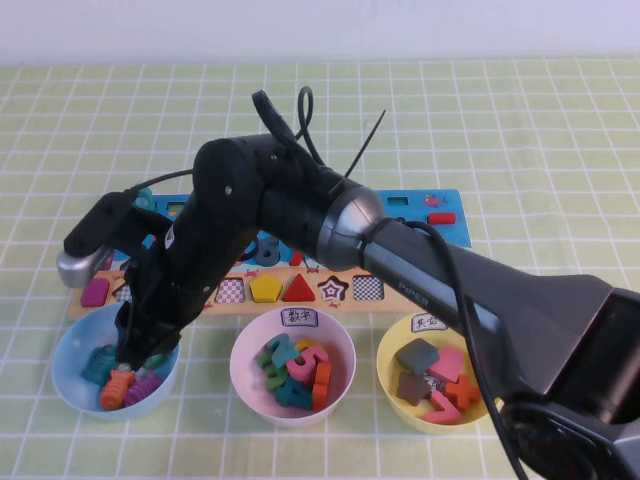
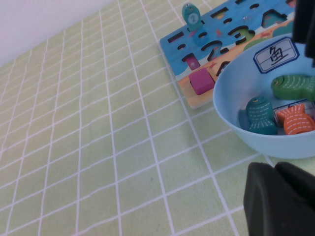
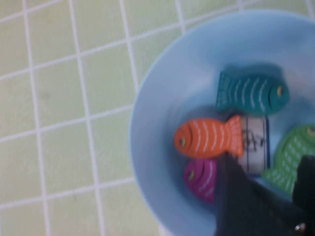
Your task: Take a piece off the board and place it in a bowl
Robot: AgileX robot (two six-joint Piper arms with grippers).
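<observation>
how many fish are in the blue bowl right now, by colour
teal fish: 1
orange fish: 1
magenta fish: 1
green fish: 1
total: 4
right pincer hangs over the blue bowl; left pincer sits near that bowl

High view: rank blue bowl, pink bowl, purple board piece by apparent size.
1-2. blue bowl and pink bowl: look alike, and the right gripper, reaching into the blue one, hides part of it.
3. purple board piece.
Left gripper parked beside blue bowl.
</observation>
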